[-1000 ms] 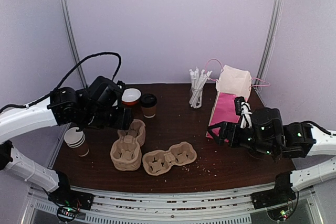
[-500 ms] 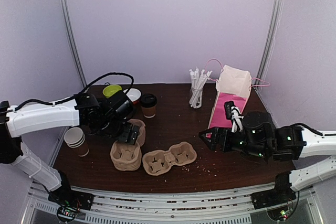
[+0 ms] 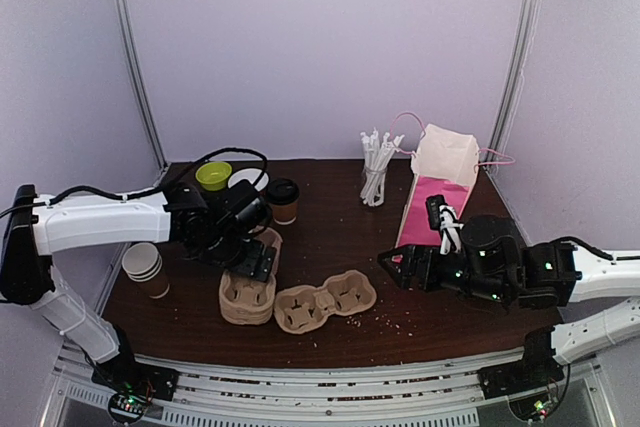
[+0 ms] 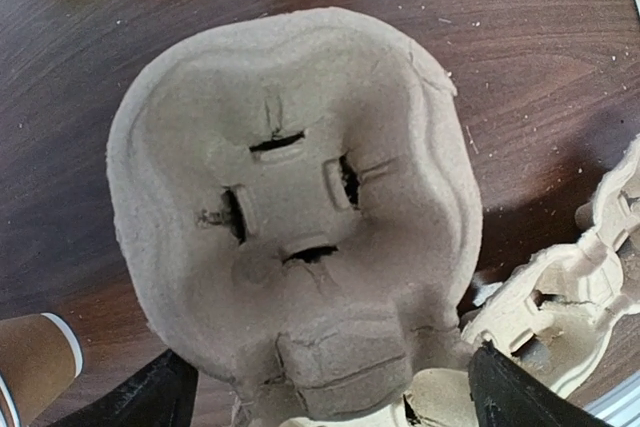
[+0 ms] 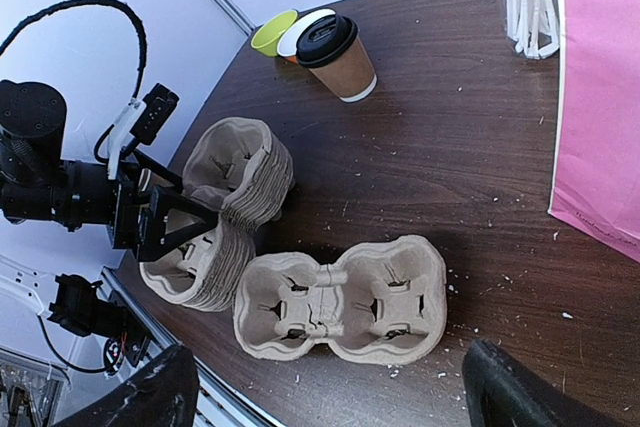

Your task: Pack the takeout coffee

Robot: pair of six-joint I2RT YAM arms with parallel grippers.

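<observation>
- worktop (image 3: 335, 242): dark wood grain, smooth, low sheen, dusted with pale crumbs.
- stacked carriers (image 4: 290, 197): moulded paper pulp, grey-tan, matt, rough and fibrous, edges of the slots torn.
- two-cup carrier (image 5: 340, 302): same pulp, matt.
- takeout coffee (image 5: 340, 57): brown paper wall, matt; lid (image 5: 325, 39) black plastic, smooth, slightly glossy.
- lidless cups (image 3: 145, 267): brown paper, white rims.
- bag (image 5: 600, 97): pink paper, flat matt.
- straws (image 3: 377, 155): white paper wrap, in a clear holder (image 3: 373, 189).
- left arm (image 3: 100, 222): white shell, smooth, glossy.
</observation>
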